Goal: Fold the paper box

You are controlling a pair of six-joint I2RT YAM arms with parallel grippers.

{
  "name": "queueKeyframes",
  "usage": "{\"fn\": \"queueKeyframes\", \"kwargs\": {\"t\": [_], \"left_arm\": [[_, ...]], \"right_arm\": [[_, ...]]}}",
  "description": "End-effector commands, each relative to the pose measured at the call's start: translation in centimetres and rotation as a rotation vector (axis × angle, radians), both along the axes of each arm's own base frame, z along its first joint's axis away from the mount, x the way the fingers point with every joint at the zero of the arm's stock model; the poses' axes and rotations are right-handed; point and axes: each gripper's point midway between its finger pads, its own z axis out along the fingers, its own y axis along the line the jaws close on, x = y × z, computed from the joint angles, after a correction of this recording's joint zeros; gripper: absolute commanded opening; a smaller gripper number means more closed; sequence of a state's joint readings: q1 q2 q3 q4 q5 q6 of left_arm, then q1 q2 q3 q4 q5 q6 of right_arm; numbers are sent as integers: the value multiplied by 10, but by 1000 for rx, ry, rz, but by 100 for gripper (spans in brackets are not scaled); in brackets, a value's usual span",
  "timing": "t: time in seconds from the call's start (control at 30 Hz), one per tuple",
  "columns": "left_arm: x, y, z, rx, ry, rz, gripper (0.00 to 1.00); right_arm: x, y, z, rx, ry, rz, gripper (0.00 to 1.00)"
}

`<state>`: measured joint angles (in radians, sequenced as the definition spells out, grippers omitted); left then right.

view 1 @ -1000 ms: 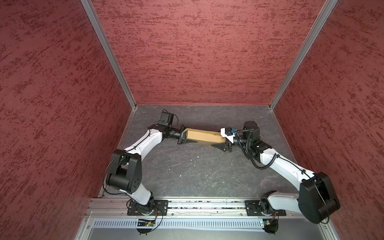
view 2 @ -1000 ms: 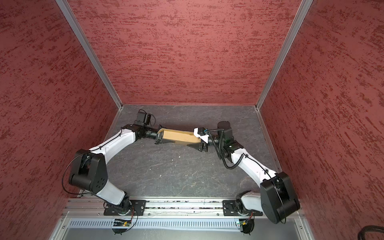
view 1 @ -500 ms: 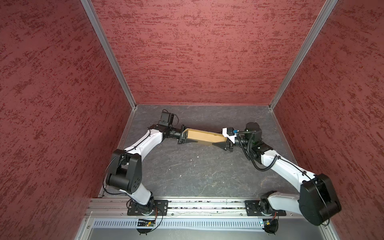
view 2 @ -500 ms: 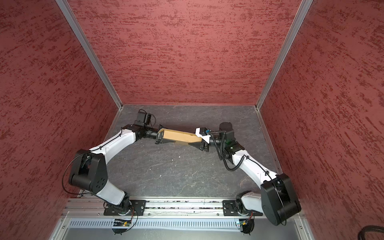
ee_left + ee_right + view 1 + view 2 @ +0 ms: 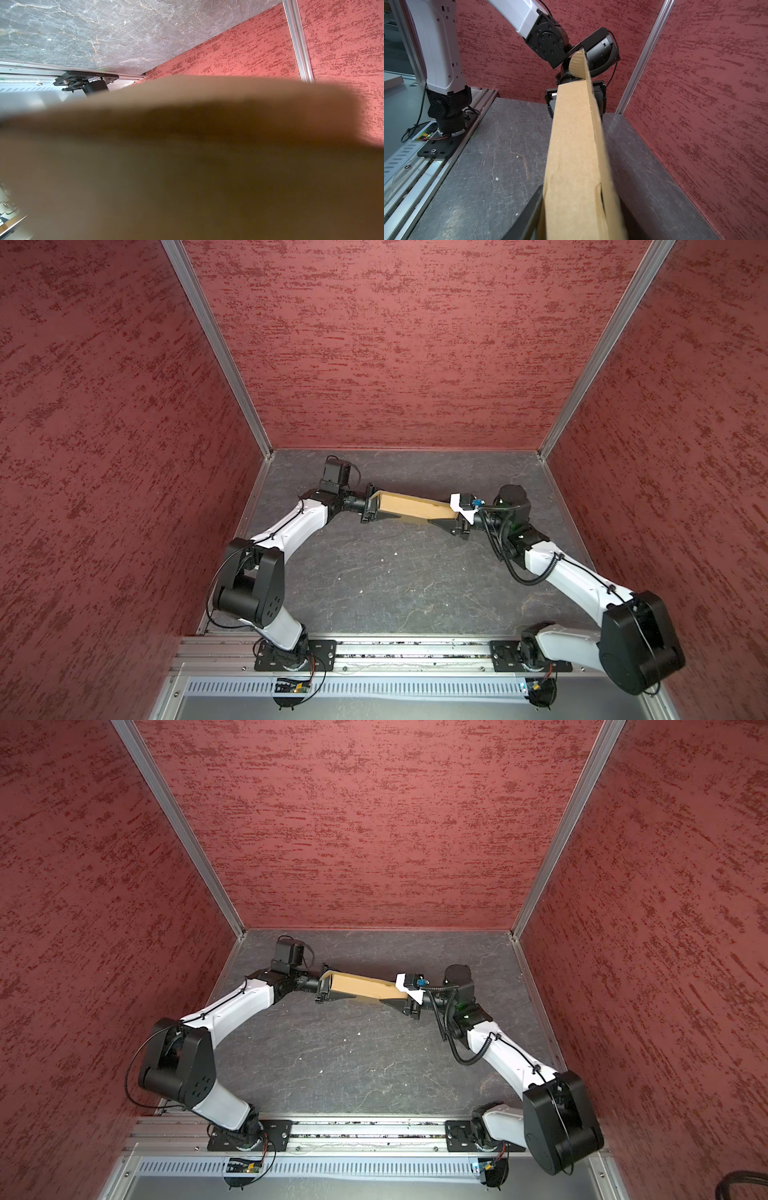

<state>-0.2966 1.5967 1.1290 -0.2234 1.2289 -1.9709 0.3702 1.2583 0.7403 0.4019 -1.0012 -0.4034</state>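
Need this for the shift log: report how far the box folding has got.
Done: the box looks folded into a shallow shell, held on edge. In hand: the left tool grips one end; the right tool straddles the other, grip unclear. Remaining: a rounded flap sticks out untucked.

The paper box (image 5: 411,508), turned on edge, runs from the left gripper (image 5: 372,509) to the right gripper (image 5: 448,519) across the back of the table (image 5: 395,585), and it blocks any straight reach from front to back between them. In front of it the dark tabletop lies open between the two arms, down to the front rail (image 5: 415,651). Behind it only a narrow strip leads to the back wall (image 5: 399,364), and red walls close off both sides.
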Motion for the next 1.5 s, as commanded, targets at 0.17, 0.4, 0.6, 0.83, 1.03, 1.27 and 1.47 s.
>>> {"fn": "queueKeyframes", "kwargs": {"t": [0.17,0.4,0.6,0.83,1.03,1.27,1.47], "left_arm": [[15,0,11,4,-75,61,18],[18,0,9,10,-72,67,19],[19,-2,9,13,-76,61,19],[20,-1,9,12,-78,60,26],[23,1,9,11,-87,66,35],[25,4,6,13,-88,73,47],[25,10,1,21,-82,84,56]], "right_arm": [[-17,6,-8,-5,52,56,39],[-17,6,-6,-1,49,62,37],[-18,7,-7,-5,55,67,37],[-19,6,-5,-4,49,68,27],[-20,5,-2,-2,39,63,22],[-19,4,1,0,30,46,20],[-18,3,2,1,25,30,20]]}}
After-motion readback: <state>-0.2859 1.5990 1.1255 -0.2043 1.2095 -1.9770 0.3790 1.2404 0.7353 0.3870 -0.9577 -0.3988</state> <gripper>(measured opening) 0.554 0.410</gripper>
